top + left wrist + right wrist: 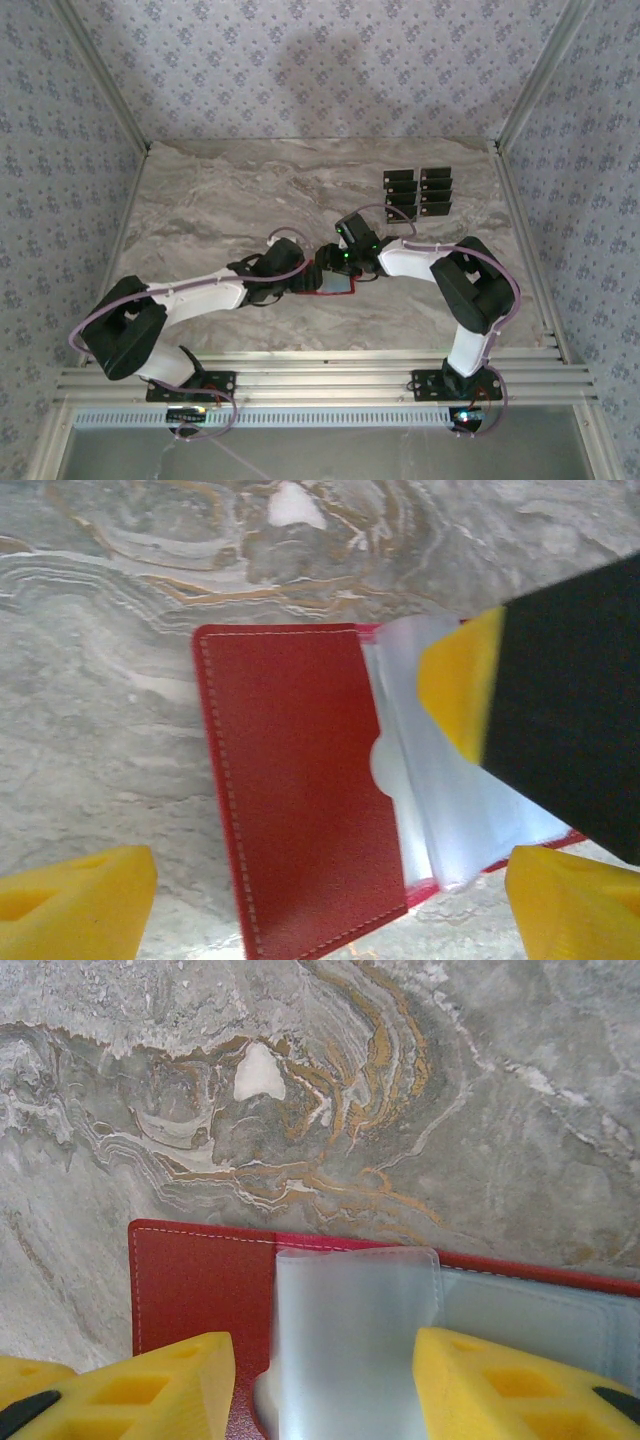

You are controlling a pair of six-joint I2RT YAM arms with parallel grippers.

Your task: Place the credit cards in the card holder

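Card holder (290, 780) lies open — left, right jaws spread above it

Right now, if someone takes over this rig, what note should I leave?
Left gripper: open, above the open card holder.
Right gripper: open, straddling a clear sleeve of the holder.
Credit cards: in two columns on the table, far right.
Done: holder lies open.
Left: no card picked up yet; all to go in.

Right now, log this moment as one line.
wallet: open on table | left tool: open, straddling wallet | right tool: open, clear sleeve between fingers | cards: two columns, far right, none held
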